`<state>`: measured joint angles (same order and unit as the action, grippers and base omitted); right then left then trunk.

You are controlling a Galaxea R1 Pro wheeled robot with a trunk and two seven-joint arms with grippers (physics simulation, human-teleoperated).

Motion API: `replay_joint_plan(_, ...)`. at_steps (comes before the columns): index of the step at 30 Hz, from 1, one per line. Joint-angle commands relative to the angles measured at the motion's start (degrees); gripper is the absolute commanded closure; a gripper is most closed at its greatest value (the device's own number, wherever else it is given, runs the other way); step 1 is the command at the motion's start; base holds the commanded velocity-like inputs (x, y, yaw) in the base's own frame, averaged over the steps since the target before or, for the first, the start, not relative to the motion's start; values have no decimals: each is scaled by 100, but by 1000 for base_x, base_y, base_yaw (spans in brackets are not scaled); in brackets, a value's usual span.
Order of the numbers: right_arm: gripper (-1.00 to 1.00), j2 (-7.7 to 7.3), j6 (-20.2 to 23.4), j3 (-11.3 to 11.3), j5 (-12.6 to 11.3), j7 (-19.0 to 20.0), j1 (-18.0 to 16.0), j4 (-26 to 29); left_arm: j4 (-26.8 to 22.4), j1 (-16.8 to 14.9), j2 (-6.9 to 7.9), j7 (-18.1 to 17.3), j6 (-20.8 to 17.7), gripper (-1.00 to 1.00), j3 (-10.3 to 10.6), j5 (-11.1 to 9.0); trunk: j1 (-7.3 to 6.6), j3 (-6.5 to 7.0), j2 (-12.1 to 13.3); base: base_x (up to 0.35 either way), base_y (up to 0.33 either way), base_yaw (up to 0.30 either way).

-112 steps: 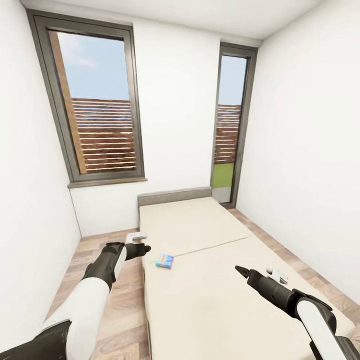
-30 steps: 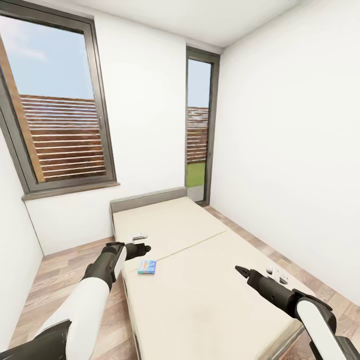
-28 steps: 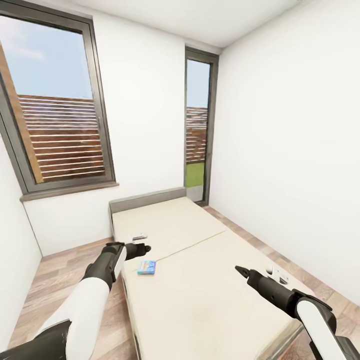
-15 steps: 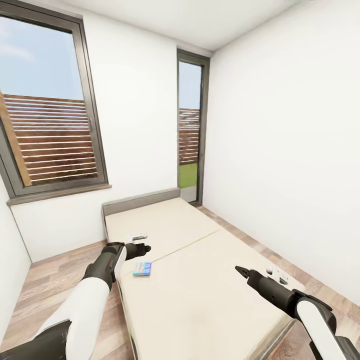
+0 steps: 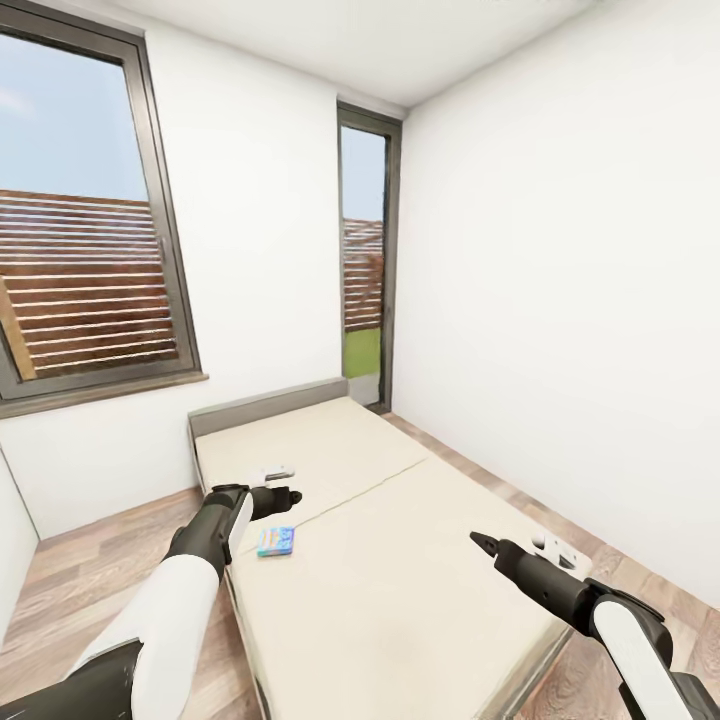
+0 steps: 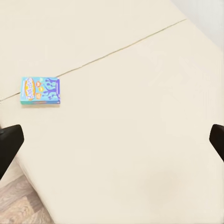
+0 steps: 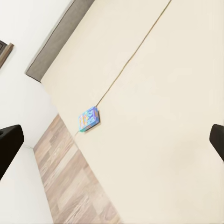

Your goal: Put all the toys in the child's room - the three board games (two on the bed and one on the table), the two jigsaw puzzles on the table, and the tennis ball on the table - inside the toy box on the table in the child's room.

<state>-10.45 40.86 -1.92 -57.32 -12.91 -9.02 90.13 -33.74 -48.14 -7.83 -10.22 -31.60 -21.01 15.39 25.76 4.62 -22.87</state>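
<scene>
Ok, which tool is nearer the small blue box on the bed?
Left. The left tool hangs just above and beside the blue box, near the bed's edge; the right tool is well across the mattress.

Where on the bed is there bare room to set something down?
Nearly all of the bed is bare: from the headboard down past the cover seam to the near end. The one occupied spot is the small blue box by the bed's left edge, below the left hand.

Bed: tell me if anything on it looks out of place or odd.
One thing: a small blue board game lies flat on the beige bed, near the mattress edge on the robot's left, just below the seam. Nothing looks spilled or damaged.
</scene>
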Motion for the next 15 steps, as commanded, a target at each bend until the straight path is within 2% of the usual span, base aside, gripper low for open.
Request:
replay_joint_plan(1,-100,-1,18,-1,-60,-53,-3,6,-10,-2,-8,-50,-21,-100,-45,60,2,-2,-5,-41,155,-65)
replay_joint_plan(10,-100,-1,17,-1,-60,-49,-3,5,-10,-2,-8,-50,-21,-100,-48,60,2,4,-5,-14,64,-31)
replay_joint_plan(15,-100,-1,17,-1,-60,-47,-3,5,-10,-2,-8,-50,-21,-100,-49,60,2,21,-5,-2,151,-127)
